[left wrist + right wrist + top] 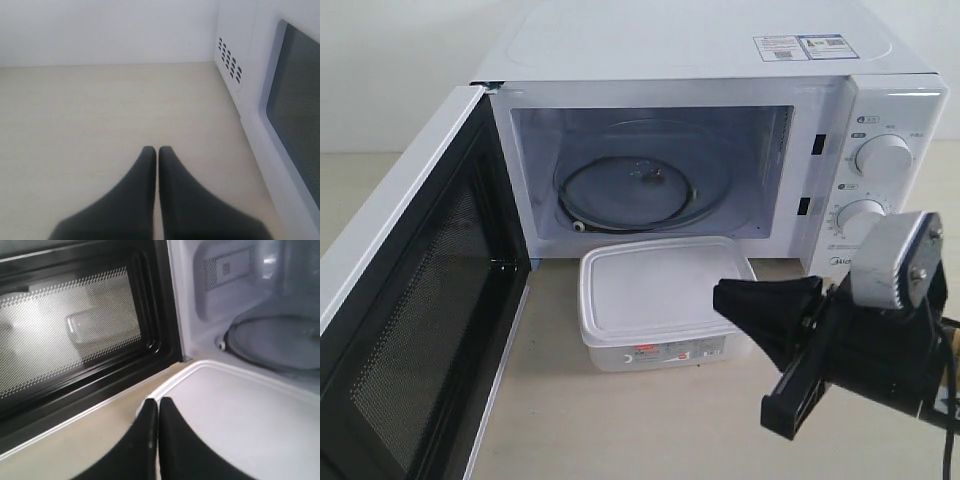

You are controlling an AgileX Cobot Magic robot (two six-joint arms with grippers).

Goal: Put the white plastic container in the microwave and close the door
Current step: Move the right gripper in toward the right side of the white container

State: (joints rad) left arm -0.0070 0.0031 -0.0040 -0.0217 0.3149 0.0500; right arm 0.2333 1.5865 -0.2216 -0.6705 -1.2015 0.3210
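Left wrist view alone shows left gripper [157,150] pressed together, seemingly beside the door [295,105].

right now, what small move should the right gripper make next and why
Probably open the right gripper: it hangs shut by the edge of the white plastic container, which sits in front of the microwave, whose door is open.

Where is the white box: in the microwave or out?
Out. The white box sits on the table before the open microwave; only the glass plate lies inside.
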